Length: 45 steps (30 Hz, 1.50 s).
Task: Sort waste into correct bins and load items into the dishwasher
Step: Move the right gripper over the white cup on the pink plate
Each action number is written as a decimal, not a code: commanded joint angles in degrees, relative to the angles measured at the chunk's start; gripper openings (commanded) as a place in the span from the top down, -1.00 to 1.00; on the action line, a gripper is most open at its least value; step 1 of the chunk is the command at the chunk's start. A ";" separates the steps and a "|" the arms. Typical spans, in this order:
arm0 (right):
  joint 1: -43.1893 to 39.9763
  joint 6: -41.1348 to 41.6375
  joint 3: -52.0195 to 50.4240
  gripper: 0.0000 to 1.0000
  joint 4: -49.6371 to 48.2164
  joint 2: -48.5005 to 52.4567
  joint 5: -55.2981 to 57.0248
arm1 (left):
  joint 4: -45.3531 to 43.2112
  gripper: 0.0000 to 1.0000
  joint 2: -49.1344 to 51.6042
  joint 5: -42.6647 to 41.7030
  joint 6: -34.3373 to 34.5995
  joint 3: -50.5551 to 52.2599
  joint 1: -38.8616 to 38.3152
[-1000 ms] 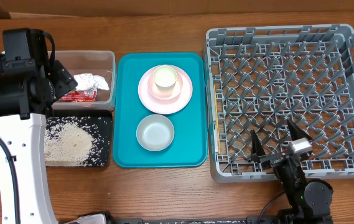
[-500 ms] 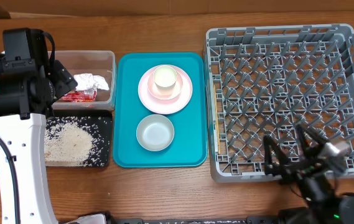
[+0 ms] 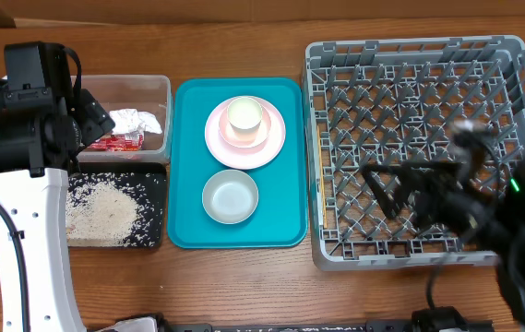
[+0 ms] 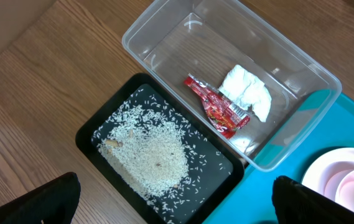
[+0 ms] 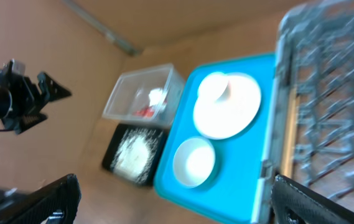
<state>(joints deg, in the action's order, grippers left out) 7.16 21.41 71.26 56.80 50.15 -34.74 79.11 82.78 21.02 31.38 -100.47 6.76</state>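
Note:
The clear tub [image 3: 156,88] holds the crumpled white napkin [image 3: 139,120] and the red wrapper [image 3: 119,141]. The black tray [image 3: 158,184] in front of it holds the rice [image 3: 101,210]. The pink plate [image 3: 267,148] carries a white-pink bowl or cup [image 3: 245,116]; I cannot tell them apart. The grey-green bowl [image 3: 230,196] sits nearer. The grey dish rack [image 3: 428,55] holds no dishes. My left gripper [image 4: 177,205] is open above the black tray [image 4: 86,140] and tub [image 4: 164,25]. My right gripper [image 3: 399,189] is open and empty, blurred over the rack's front.
The teal tray [image 3: 188,157] lies between the bins and the rack and carries the dishes. My left arm [image 3: 31,138] stands over the table's left side. The right wrist view is blurred; it shows the plate [image 5: 226,106], grey-green bowl [image 5: 194,163] and rack [image 5: 338,93].
My right arm has risen from the rack's front edge and swung over the rack, turning towards the teal tray. The left arm and all objects have not moved.

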 commanded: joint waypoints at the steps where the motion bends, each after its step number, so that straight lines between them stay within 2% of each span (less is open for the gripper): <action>1: 0.00 7.39 1.05 -1.00 0.42 6.34 -12.04 | -0.02 -1.00 -0.17 -0.07 -0.50 -0.92 0.17; 4: 0.00 10.25 1.05 -1.00 -0.24 12.00 -16.02 | -0.02 -1.00 -0.17 -0.04 -0.52 -0.92 0.17; 6: 0.11 10.38 1.05 -0.55 -1.81 15.69 -15.96 | -0.02 -1.00 -0.17 -0.07 -0.50 -0.92 0.17; 9: 2.58 10.12 1.05 -0.28 -4.28 20.06 -12.81 | -0.02 -1.00 -0.17 -0.07 -0.50 -0.92 0.20; 12: 9.57 10.45 1.05 -0.04 -8.94 22.84 -2.80 | -0.04 -1.00 -0.17 -0.07 -0.52 -0.92 0.17; 16: 20.59 11.54 1.14 -0.06 -16.72 26.14 11.50 | -0.02 -1.00 -0.17 -0.07 -0.52 -0.92 0.20; 18: 25.14 10.27 1.20 -0.19 -20.13 28.37 20.68 | -0.02 -1.00 -0.17 -0.07 -0.50 -0.92 0.17; 20: 27.69 7.28 1.79 -0.28 -21.86 31.01 25.27 | -0.02 -1.00 -0.17 -0.07 -0.52 -0.92 0.17; 24: 27.85 2.93 10.36 -0.22 -19.71 39.50 24.79 | -0.02 -1.00 -0.17 -0.07 -0.50 -0.92 0.17; 31: 28.46 -6.34 41.57 -0.18 -1.79 59.06 28.81 | -0.02 -1.00 -0.17 -0.07 -0.50 -0.92 0.20; 33: 29.20 -7.32 46.51 -0.08 0.55 62.82 31.95 | -0.02 -1.00 -0.17 -0.07 -0.50 -0.92 0.20; 37: 30.64 -7.28 48.04 0.09 0.15 66.86 36.74 | -0.02 -1.00 -0.17 -0.07 -0.50 -0.92 0.17; 45: 32.63 -7.52 48.02 0.09 -2.14 72.00 37.53 | -0.02 -1.00 -0.17 -0.07 -0.52 -0.92 0.17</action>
<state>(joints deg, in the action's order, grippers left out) 38.76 14.94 117.89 55.55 120.73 0.56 79.11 82.78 21.02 31.38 -100.47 6.76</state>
